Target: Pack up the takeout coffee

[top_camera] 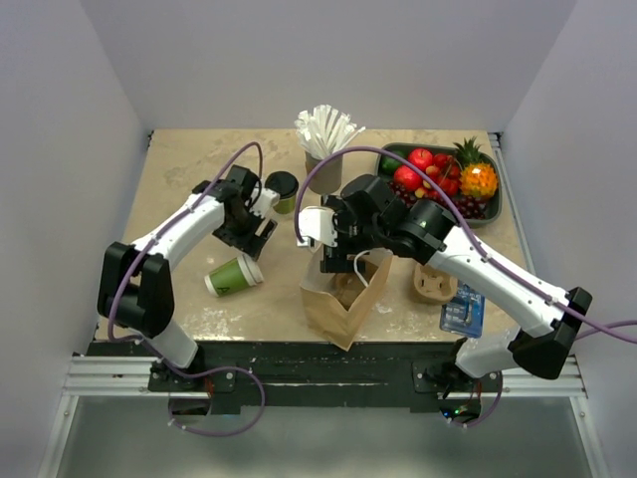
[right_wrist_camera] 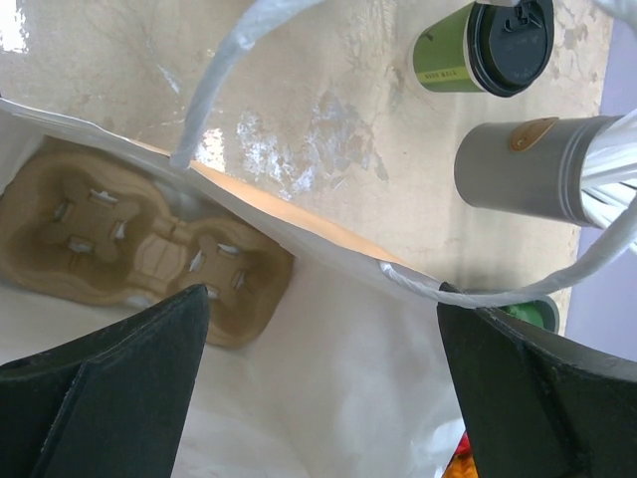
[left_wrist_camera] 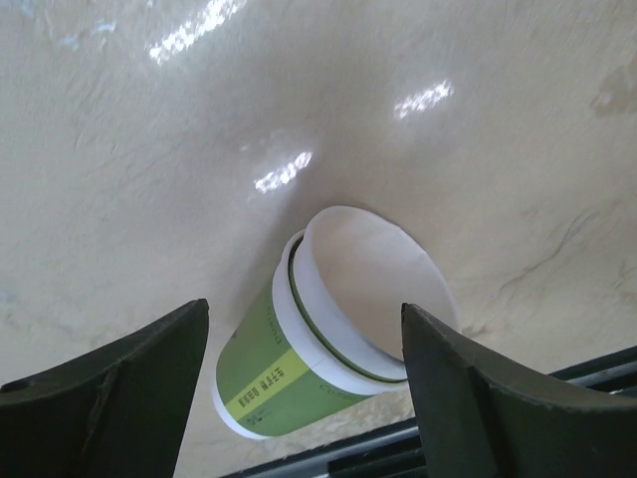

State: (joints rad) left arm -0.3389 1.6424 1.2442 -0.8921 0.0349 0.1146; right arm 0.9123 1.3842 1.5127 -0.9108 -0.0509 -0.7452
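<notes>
Your left claw (left_wrist_camera: pixel 304 314) is closing on a tipped lidless cup (left_wrist_camera: pixel 269 373) and your right claw (right_wrist_camera: pixel 320 299) open over the bag (top_camera: pixel 333 304), so next grasp the takeout coffee (top_camera: pixel 283 189) standing farther back on the counter (top_camera: pixel 179 169).

Takeout coffee (right_wrist_camera: pixel 445 60) cut off at the top edge

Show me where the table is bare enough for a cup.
Far left corner, left of the lidded cup; also the near strip between the tipped cup and the bag. Crowded on the right: tray, carrier, packet.
</notes>
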